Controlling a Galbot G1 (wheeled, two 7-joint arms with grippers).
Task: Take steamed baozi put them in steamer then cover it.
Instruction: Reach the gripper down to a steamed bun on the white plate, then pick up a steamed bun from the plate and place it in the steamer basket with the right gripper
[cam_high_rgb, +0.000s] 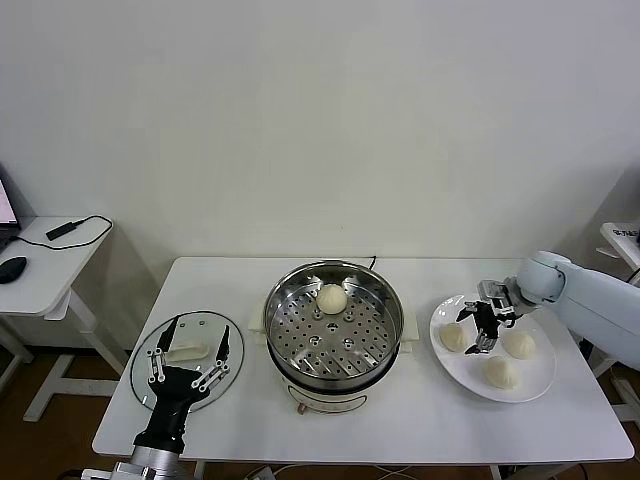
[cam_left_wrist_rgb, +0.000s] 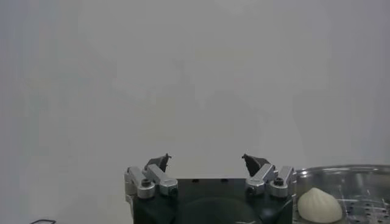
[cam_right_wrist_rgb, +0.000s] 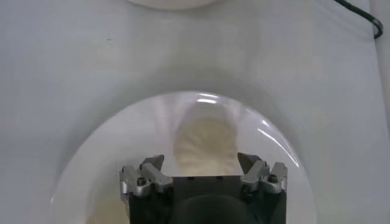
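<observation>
Right gripper (cam_high_rgb: 483, 327): jaws spread, empty, poised directly above the plate's leftmost bun (cam_right_wrist_rgb: 206, 143), which lies between them. Plate (cam_high_rgb: 540, 385): three buns. Steamer (cam_high_rgb: 332, 330), left of it: one bun. Left gripper (cam_high_rgb: 188, 352): spread, over lid (cam_high_rgb: 148, 352).

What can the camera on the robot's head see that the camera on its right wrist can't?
Only the head view shows the steamer with one bun inside, the glass lid lying flat on the table beside the steamer, the open left gripper above the lid, and all three buns on the plate.

Only the right wrist view looks straight down between the gripper's fingers, onto the bun.

Both show the open right gripper above the white plate and the bun under it.
</observation>
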